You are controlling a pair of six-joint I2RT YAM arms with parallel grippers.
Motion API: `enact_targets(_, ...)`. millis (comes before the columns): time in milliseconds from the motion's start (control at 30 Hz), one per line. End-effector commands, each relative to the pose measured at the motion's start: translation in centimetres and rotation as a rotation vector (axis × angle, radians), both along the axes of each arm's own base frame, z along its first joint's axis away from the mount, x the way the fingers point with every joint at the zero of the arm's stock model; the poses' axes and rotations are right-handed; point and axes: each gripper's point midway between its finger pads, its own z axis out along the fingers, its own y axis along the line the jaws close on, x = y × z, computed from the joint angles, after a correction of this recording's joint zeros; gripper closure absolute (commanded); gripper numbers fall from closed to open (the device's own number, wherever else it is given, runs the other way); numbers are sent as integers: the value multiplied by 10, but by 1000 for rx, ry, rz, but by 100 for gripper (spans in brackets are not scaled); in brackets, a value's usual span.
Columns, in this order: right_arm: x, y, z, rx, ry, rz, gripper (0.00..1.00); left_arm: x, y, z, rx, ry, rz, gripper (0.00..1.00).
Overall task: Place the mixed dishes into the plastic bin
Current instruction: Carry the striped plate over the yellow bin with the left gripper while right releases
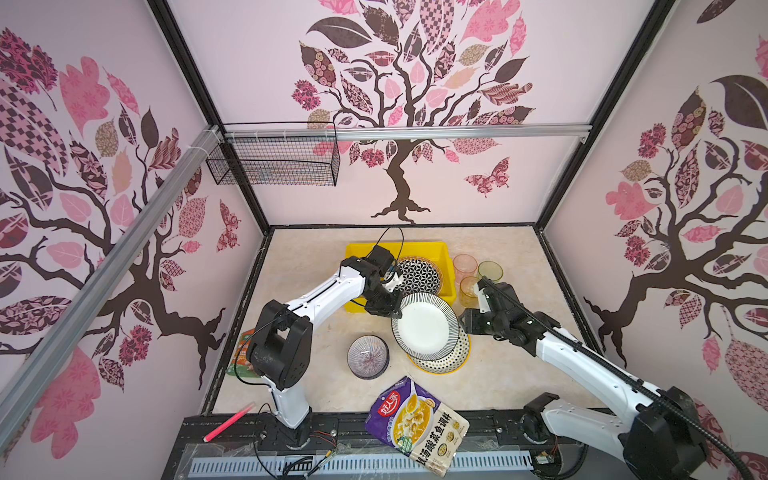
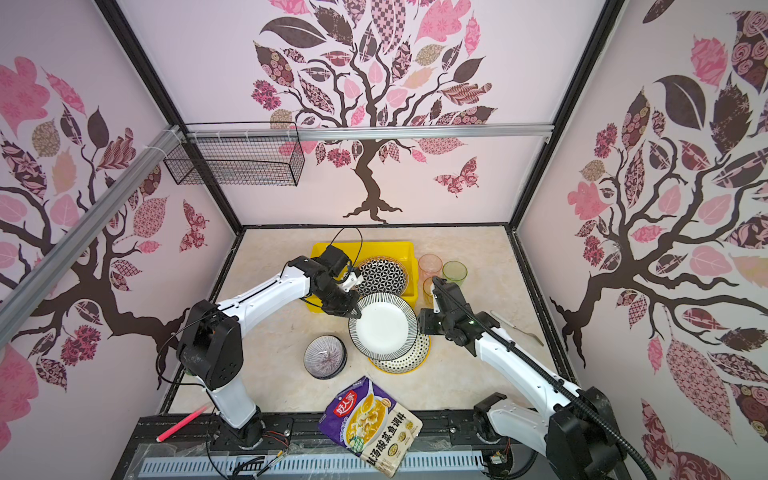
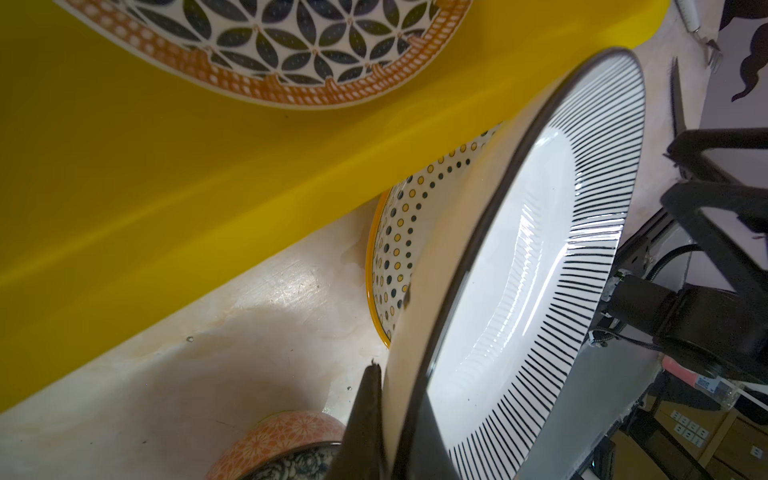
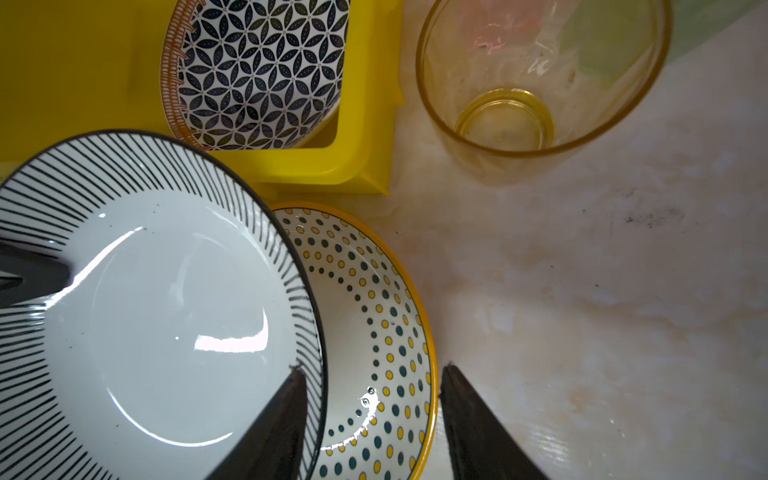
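In both top views the left pincer (image 1: pixel 397 311) is clamped on the left rim of the striped plate (image 1: pixel 426 326), which hangs tilted over the dotted plate (image 1: pixel 449 357) on the counter (image 1: pixel 519 374). Just behind them is the yellow bin (image 2: pixel 411 266), with the geometric plate (image 1: pixel 419 276) lying inside. The right pincer (image 1: pixel 463 322) sits at the striped plate's right edge. Three tumblers (image 1: pixel 468 289) stand right of the bin, and a lined bowl (image 1: pixel 368 356) rests left of the plates. In the left wrist view a dark finger (image 3: pixel 365 415) presses the striped plate's underside, with the bin wall beyond. In the right wrist view the right pincer's jaws stand apart, one finger (image 4: pixel 282 424) across the striped rim and the other over bare counter.
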Motion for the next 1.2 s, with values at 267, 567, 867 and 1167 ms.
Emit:
enact_targets(267, 11, 2, 21, -7, -63, 8, 43, 38, -16, 74, -165, -172, 20, 100)
enact_targets(567, 17, 0, 24, -21, -90, -1, 42, 62, -3, 86, -174, -202, 64, 100)
enact_targets(867, 27, 2, 34, -23, -117, -5, 41, 96, 20, 101, -216, -245, 182, 100)
enact_targets(1167, 33, 4, 35, -35, -122, -2, 40, 126, 33, 108, -204, -298, 267, 100)
